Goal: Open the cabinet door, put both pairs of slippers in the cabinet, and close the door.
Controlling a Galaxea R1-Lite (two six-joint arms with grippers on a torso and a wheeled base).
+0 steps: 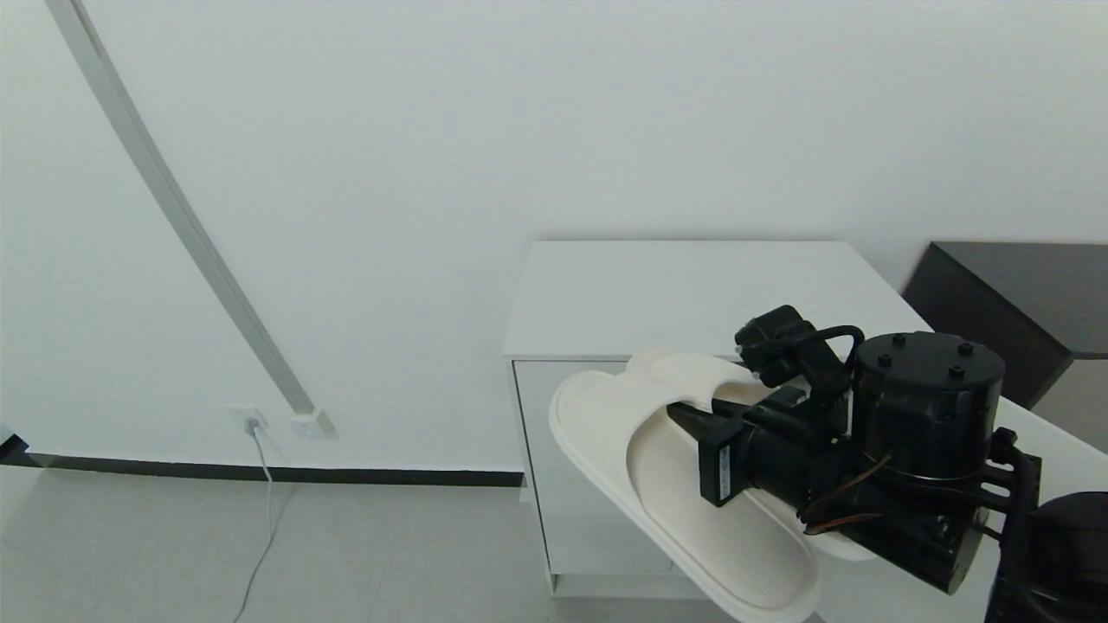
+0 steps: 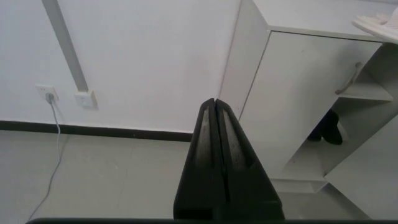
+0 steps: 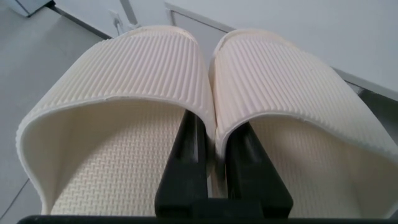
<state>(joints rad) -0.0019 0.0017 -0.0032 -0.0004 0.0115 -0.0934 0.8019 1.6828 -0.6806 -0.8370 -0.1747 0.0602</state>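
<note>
Slippers (image 1: 606, 433), a cream pair, sit clamped at their straps in the right hand (image 1: 692, 417), held before the open cabinet (image 1: 675, 285); the left hand (image 2: 215, 109) is pressed together, empty. Next, the pair needs guiding onto a shelf (image 2: 367, 93).

Floor (image 1: 415, 554): pale grey; the white cabinet (image 1: 692, 294) stands on it.
Grey cable (image 1: 269, 519): trails over the floor, well to the robot's left of the cabinet.
Bottom board (image 2: 305, 169): inside the cabinet, under its shelf (image 2: 367, 93); dark slippers (image 2: 328, 127) rest on it.
</note>
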